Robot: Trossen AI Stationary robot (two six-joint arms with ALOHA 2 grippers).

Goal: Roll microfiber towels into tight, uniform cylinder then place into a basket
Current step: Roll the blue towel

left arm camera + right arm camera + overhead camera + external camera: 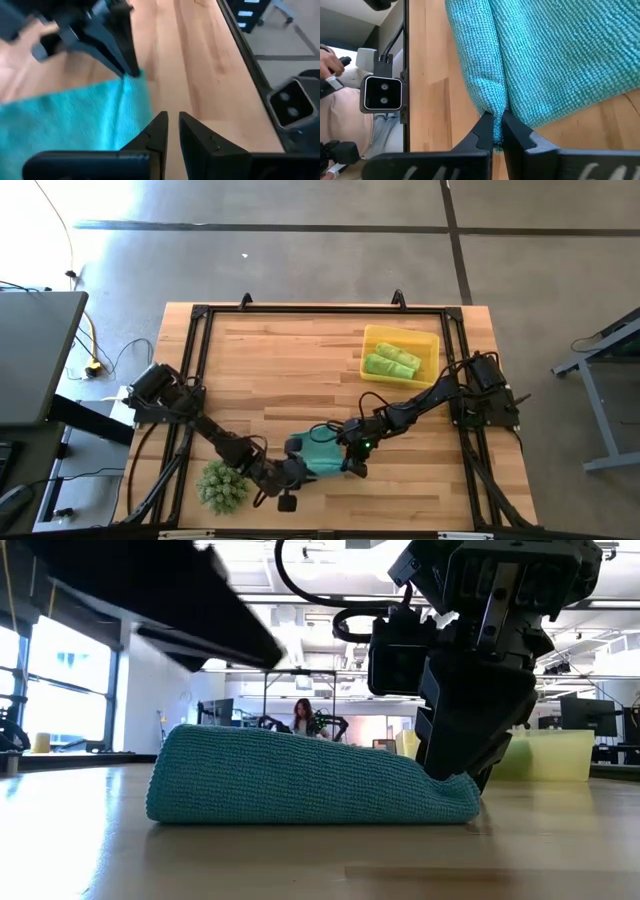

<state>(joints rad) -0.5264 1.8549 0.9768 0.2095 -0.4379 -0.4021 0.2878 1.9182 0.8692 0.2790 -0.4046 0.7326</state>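
Observation:
A teal microfiber towel (322, 455) lies in a low hump (300, 780) on the wooden table near its front edge. My right gripper (494, 117) is shut on the towel's right end (455, 785). My left gripper (172, 120) hovers low at the towel's near edge, its fingers a narrow gap apart with only bare wood between them. It reaches in from the left (292, 477). Two rolled lime-green towels (390, 360) lie in the yellow basket (400, 332) at the back right. My right gripper pinches a bunched fold of the towel's edge (492, 107) between its two fingers. The fingers (455, 755) slant down at it from the table's right. The towel stays on the table, slack, with a ridge running away from the pinch. My left gripper has one finger (157, 127) right beside the towel's edge (145, 117); I cannot tell whether it touches.
A spiky green ball-shaped plant (222, 485) sits at the front left beside my left arm. A black frame (200, 315) runs round the table top. Bare wood lies between the towel and the basket (550, 755). A small camera unit (290, 105) stands at the near edge.

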